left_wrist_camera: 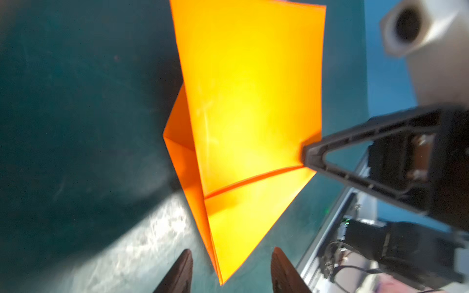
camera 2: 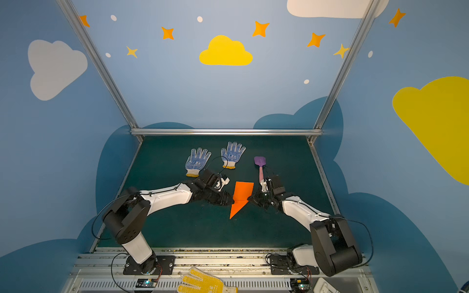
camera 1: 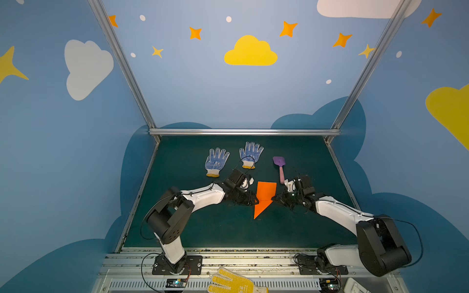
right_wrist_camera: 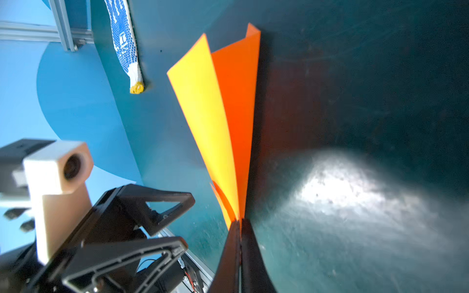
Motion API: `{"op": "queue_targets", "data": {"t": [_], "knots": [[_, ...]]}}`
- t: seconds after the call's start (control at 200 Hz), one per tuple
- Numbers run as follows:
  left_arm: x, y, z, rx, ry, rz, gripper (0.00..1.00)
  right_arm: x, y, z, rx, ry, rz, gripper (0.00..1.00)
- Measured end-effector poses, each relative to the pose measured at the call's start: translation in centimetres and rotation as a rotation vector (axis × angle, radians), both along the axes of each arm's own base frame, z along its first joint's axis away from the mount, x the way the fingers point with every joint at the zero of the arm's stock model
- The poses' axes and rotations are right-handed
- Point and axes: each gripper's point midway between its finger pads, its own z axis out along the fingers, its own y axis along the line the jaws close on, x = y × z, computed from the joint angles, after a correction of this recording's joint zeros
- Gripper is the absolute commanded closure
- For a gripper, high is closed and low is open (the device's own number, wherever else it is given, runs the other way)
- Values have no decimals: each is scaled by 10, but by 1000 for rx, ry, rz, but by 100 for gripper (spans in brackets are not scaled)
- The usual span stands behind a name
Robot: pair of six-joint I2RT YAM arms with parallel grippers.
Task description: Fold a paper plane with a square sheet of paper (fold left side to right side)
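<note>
- Orange paper, one piece, partly folded to a point, lies mid-mat between my two grippers. Its tip points toward the front rail, and its layers fan apart in the right wrist view.
- My right gripper has its jaws pressed together, pinching the paper's edge.
- My left gripper has its jaws spread, with the paper's tip between them.
- Two blue-dotted gloves lie side by side behind the paper.
- One yellow-dotted glove rests on the front rail.
- One purple-and-pink toy shovel lies right of the gloves.
- Dark green mat covers the table; blue walls with painted clouds and stars, framed by aluminium bars, enclose it.
</note>
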Motion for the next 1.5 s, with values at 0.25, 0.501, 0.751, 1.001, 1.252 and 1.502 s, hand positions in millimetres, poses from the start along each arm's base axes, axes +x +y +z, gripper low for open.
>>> {"op": "queue_targets", "data": {"t": [0.25, 0.501, 0.751, 1.001, 1.252, 1.502], "knots": [[-31, 0, 6, 81, -184, -38, 45, -16, 6, -2, -64, 30, -2, 100], [-49, -15, 0, 158, -319, -106, 42, -28, 9, -9, -104, 70, -15, 100], [-50, -15, -15, 258, -412, -143, 43, -20, 14, 5, -97, 51, -32, 100], [-49, -19, -8, 305, -516, -177, 45, -19, 14, 7, -94, 56, -45, 100], [-51, -21, -13, 355, -579, -207, 49, -21, 16, 6, -89, 65, -48, 100], [-50, -23, -20, 398, -627, -213, 55, -22, 17, 4, -91, 76, -50, 100]]}}
